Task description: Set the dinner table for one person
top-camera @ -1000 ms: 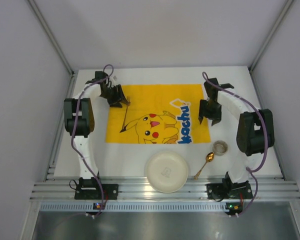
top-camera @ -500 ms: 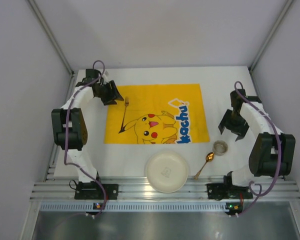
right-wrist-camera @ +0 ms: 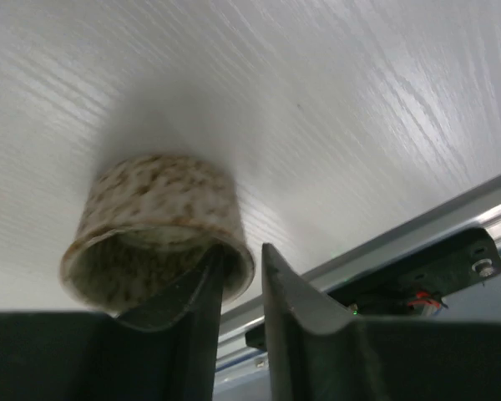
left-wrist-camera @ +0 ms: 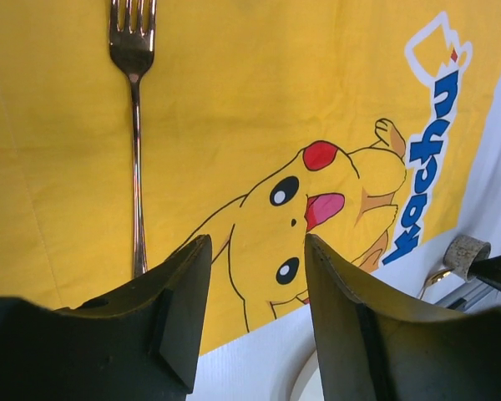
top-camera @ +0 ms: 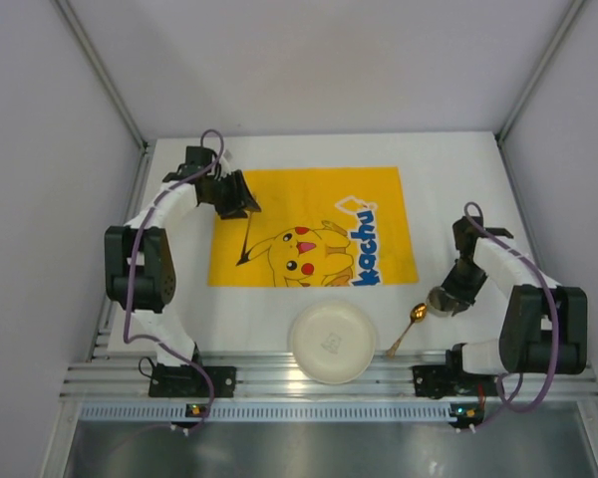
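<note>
The white dinner table [top-camera: 179, 309] carries a yellow Pikachu cloth [top-camera: 309, 224]. A gold fork [top-camera: 247, 239] lies on the cloth's left side, also in the left wrist view [left-wrist-camera: 136, 125]. My left gripper [top-camera: 241, 199] is open and empty above the cloth [left-wrist-camera: 255, 251], just right of the fork's handle. A speckled cup [top-camera: 441, 297] stands right of the cloth. My right gripper [top-camera: 450, 295] pinches its wall [right-wrist-camera: 242, 259], one finger inside the cup [right-wrist-camera: 159, 225] and one outside. A white plate [top-camera: 331, 342] and a gold spoon [top-camera: 407, 327] lie near the front edge.
Grey walls close in the table on three sides. An aluminium rail [top-camera: 329, 378] with the arm bases runs along the near edge. The plate's rim [left-wrist-camera: 305, 384] and the cup [left-wrist-camera: 466, 253] show in the lower right of the left wrist view.
My right gripper left the cloth's right edge, swung toward the near edge and came down on the cup with its jaws narrowed. My left gripper drew back, then returned over the fork's tines.
</note>
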{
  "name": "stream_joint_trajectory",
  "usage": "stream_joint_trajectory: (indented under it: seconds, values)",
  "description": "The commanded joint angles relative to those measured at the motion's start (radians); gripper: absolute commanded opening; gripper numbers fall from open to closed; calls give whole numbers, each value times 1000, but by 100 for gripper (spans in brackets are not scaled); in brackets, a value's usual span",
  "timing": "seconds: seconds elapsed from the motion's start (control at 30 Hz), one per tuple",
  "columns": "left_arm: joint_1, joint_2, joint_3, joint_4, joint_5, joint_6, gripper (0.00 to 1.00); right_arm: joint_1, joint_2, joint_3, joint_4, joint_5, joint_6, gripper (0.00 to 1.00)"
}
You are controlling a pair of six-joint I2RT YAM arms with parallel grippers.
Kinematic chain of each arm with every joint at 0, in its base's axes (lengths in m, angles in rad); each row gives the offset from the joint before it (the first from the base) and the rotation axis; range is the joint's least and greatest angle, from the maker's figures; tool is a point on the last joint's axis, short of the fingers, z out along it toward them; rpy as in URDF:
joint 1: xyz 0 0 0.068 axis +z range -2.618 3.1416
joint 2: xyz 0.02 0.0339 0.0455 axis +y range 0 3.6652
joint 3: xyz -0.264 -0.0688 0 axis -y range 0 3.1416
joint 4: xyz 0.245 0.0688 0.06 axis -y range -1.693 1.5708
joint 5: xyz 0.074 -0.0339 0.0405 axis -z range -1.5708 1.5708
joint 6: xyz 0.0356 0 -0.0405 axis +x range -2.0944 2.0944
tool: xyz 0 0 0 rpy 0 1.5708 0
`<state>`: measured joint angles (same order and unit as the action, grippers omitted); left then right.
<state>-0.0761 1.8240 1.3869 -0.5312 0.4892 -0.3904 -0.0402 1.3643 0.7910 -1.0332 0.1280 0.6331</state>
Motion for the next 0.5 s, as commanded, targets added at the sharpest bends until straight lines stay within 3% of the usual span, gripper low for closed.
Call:
stream_joint_trajectory:
  seconds: [0.0, 0.07, 0.17, 0.33, 0.47]
  values:
    - [6, -103, -20, 20, 14, 2, 54, 2, 18, -45, 102, -11, 27, 23]
    - [1, -120, -43, 22, 17, 1, 54, 2, 42, -44, 128, 18, 34, 0]
    - [-22, -144, -81, 10, 11, 10, 53, 3, 19, 34, 101, 70, 51, 0]
    - [-44, -206, -138, -1, -11, 10, 53, 26, -8, 344, 48, 128, 76, 0]
    - [-51, -241, -160, -3, -17, -4, 53, 106, 161, 594, 73, 90, 45, 0]
